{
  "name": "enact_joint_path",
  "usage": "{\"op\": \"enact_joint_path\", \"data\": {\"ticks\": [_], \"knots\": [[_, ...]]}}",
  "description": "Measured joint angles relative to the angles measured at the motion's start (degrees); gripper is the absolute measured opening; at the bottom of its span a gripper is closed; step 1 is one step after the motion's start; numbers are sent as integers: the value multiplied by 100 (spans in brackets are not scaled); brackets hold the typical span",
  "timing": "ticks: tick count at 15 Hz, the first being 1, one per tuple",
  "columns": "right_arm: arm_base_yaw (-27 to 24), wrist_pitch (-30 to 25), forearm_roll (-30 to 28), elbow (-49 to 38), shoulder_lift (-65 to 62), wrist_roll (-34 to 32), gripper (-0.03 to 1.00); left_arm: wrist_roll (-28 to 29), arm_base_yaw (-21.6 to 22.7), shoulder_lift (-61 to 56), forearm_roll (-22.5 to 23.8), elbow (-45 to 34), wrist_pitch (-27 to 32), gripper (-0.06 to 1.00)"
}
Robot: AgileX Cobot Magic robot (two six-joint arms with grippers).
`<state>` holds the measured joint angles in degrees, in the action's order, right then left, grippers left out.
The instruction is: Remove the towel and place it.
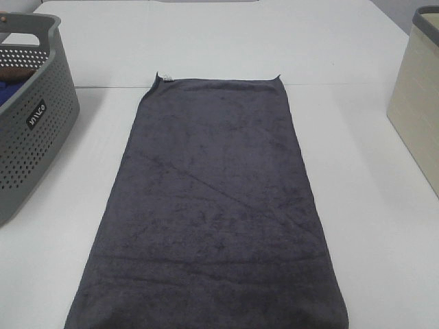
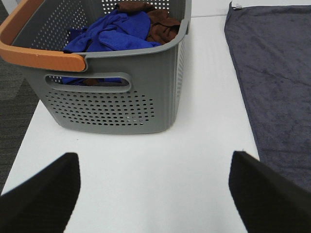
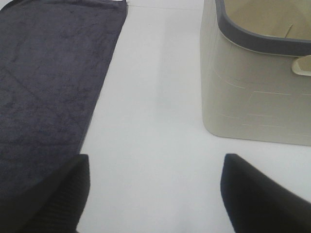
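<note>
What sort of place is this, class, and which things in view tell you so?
Probably a laundry-sorting test bench rather than a home: a bare white table holds a flat dark towel, a perforated grey basket of blue and brown cloths, and a beige bin.

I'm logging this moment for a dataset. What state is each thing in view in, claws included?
towel: spread flat on the table, unheld
grey basket: upright, holding blue and brown cloths
beige bin: upright, contents not visible
left claw: open, empty, above bare table
right claw: open, empty, one finger over the towel's edge
</note>
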<state>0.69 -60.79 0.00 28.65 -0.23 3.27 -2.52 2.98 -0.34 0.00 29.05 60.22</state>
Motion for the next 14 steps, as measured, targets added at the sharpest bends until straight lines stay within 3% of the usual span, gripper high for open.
{"op": "enact_joint_path", "data": {"ticks": [3, 14], "knots": [[0, 0, 0, 0, 0, 0, 73, 0, -201, 0, 0, 0, 0, 79], [0, 0, 0, 0, 0, 0, 73, 0, -201, 0, 0, 0, 0, 79]]}}
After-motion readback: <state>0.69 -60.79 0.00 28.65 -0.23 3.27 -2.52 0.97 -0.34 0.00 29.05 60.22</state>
